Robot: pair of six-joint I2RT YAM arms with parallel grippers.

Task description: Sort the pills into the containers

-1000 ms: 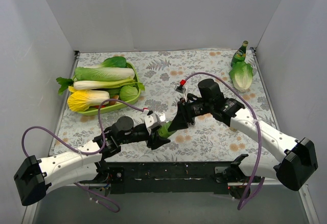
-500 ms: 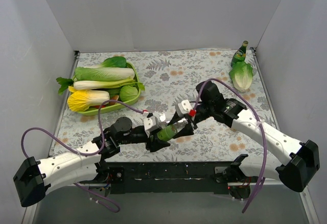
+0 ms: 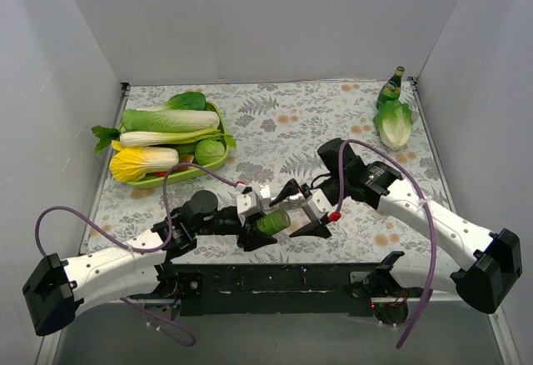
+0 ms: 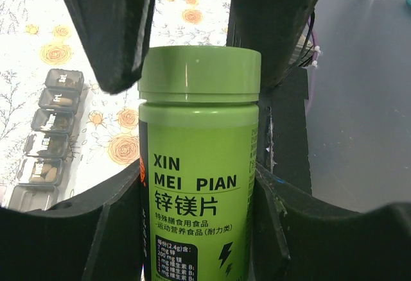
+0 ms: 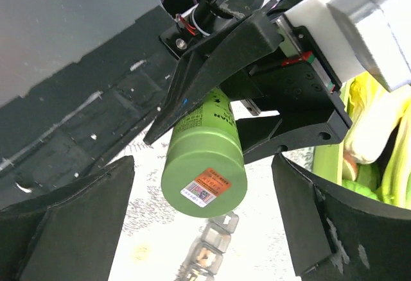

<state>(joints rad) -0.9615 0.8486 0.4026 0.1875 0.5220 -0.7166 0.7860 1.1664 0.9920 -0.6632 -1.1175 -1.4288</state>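
My left gripper (image 4: 199, 233) is shut on a green pill bottle (image 4: 199, 165) with its green cap (image 4: 200, 76) on; in the top view it holds the bottle (image 3: 272, 221) lying nearly level above the table. My right gripper (image 3: 303, 212) is open, its fingers standing either side of the cap end without touching. In the right wrist view the cap (image 5: 204, 179), with an orange sticker, faces the camera between the right gripper's fingers (image 5: 334, 223). The grey strip of containers (image 4: 48, 133) lies on the table below, lids shut, several compartments holding pills; it also shows in the right wrist view (image 5: 209, 252).
A green tray (image 3: 218, 119) with cabbages sits at the back left. A tall green glass bottle (image 3: 390, 88) and a lettuce (image 3: 393, 123) stand at the back right corner. The black rail (image 3: 275, 277) runs along the near edge.
My right gripper has moved slightly toward the near edge, turned, and now stands open around the bottle's cap. The left gripper has turned the bottle slightly.
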